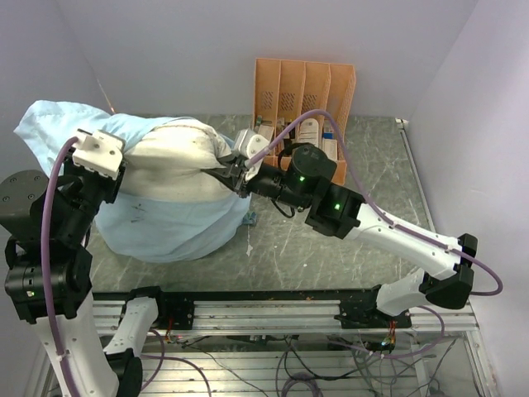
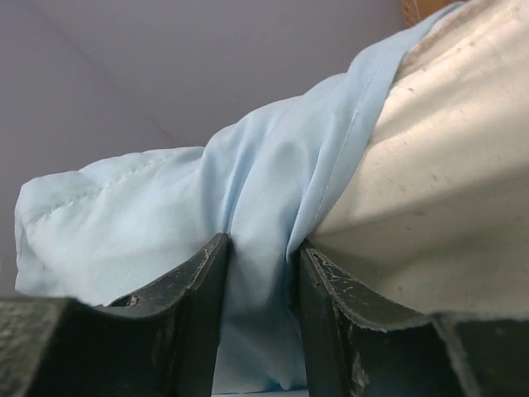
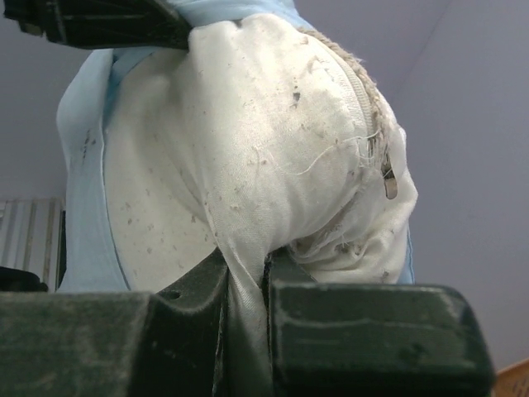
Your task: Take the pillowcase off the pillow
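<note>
Above the grey scratched worktop (image 1: 331, 240) hangs the plump off-white stuffed pillow (image 1: 169, 165), partly out of its limp light-blue fabric pillowcase (image 1: 165, 227), with the right hand (image 3: 246, 269) pinching the pillow's corner and the left hand (image 2: 260, 256) pinching the case, seemingly to pull them apart.

Pillow (image 1: 178, 161) held above table (image 1: 347, 248), left side, partly in pillowcase (image 1: 165, 227) spreading beneath and leftward; left gripper (image 2: 262, 277) at left end, right gripper (image 1: 235, 176) at right end; file rack (image 1: 304, 91) far, right.
</note>
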Action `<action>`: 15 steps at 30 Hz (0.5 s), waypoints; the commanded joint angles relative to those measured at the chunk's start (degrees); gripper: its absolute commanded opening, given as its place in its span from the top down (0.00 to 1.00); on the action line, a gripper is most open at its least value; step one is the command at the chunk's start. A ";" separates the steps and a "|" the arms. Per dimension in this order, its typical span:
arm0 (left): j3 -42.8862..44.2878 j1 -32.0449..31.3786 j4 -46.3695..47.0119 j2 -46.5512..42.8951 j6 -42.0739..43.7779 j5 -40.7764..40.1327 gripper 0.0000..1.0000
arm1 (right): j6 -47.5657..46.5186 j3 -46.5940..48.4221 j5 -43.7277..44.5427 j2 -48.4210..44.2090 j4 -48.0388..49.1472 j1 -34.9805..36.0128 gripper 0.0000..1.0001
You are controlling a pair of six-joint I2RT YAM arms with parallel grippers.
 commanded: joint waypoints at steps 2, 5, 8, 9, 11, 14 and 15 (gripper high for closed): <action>-4.09 0.34 7.57 -0.81 0.17 -13.67 0.59 | 0.84 -3.67 1.75 -2.88 -0.03 1.51 1.00; -6.62 0.31 13.94 -2.49 1.43 -18.43 0.59 | 1.30 -8.67 2.50 -4.30 1.06 1.86 1.00; -6.71 0.29 18.03 -3.14 2.00 -20.49 0.56 | 1.98 -12.28 2.63 -5.73 1.86 1.83 1.00; -6.42 0.29 18.66 -3.23 1.81 -20.92 0.56 | 2.10 -13.26 2.69 -6.39 1.91 1.87 1.00; -5.95 0.24 19.81 -3.34 1.51 -21.60 0.52 | 2.36 -15.23 2.99 -7.66 2.06 2.01 1.00; -5.58 0.25 20.20 -3.38 1.34 -22.35 0.46 | 2.95 -18.60 3.44 -10.30 3.42 1.98 1.00; -5.48 0.26 20.08 -3.21 1.14 -22.60 0.45 | 3.21 -19.44 3.43 -11.22 3.65 1.96 1.00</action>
